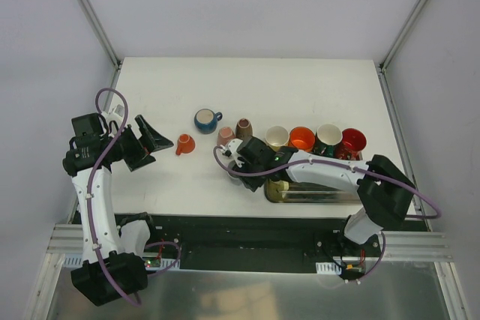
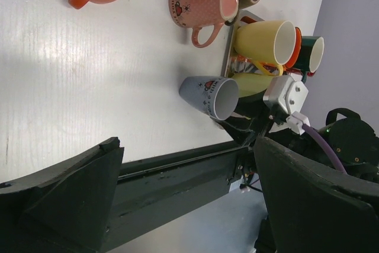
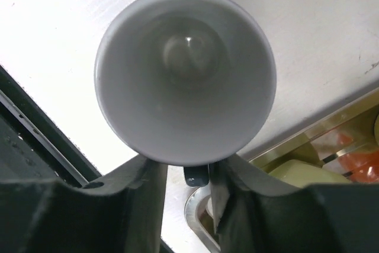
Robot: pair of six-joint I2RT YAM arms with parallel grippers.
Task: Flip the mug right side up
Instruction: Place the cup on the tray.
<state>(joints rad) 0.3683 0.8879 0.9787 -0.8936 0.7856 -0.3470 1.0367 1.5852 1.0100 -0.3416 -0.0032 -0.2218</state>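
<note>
**Desk:** What does the frame show?

**Operator:** My right gripper (image 3: 186,173) is pinched onto the handle of a pale grey ceramic mug (image 3: 183,75), its mouth turned up toward my wrist camera. The mug is near the front edge of the white table (image 1: 300,88), just in front of a pink mug with heart marks (image 2: 201,4). I cannot tell whether its base touches the table. My left gripper (image 2: 186,146) hangs spread wide and empty, well off to the left.

**Desk:** What could spoil it from here?

**Operator:** I hold it by the handle alone, so I judge the body could swing round in my jaws or slide out. From the side it leans. Let go like that, it could topple and roll into the pink mug or knock the shiny metal tray (image 1: 315,192) just beside it.
</note>
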